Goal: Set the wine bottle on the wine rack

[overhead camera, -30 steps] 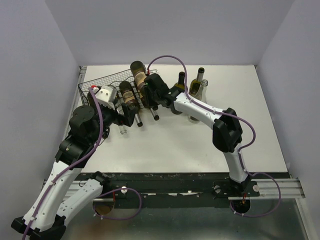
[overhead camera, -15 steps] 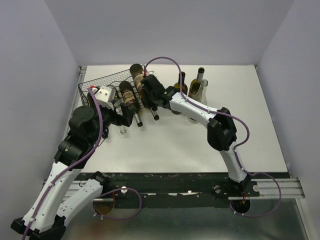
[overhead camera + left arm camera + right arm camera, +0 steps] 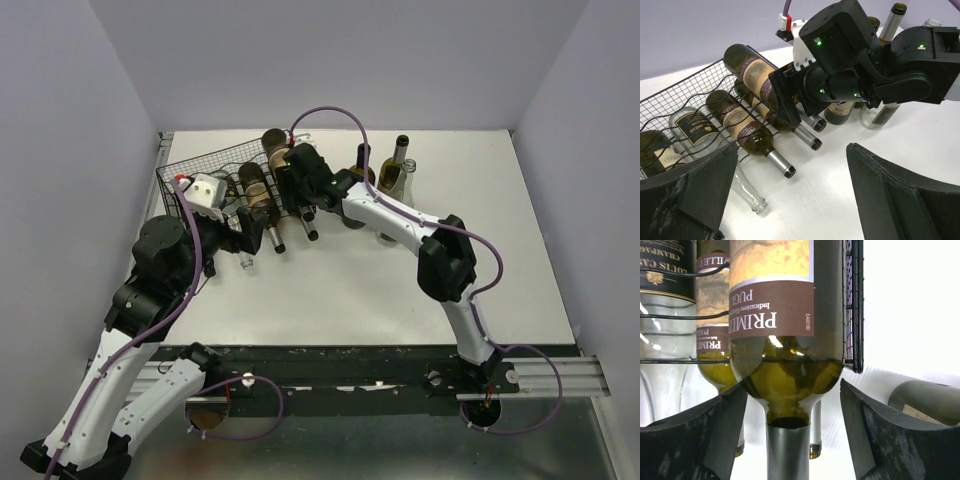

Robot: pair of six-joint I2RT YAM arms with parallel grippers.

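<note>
We have the left gripper just short of the wine rack, fingers spread wide, nothing between them. Past it, the wine bottle lies at the rack's right end, inside the end wall, neck poking out toward the arm bases. Other bottles lie alongside on its left. The right gripper straddles that neck, fingers apart, gap on both sides. Farther back, upright bottles stand on the table behind the right arm.
</note>
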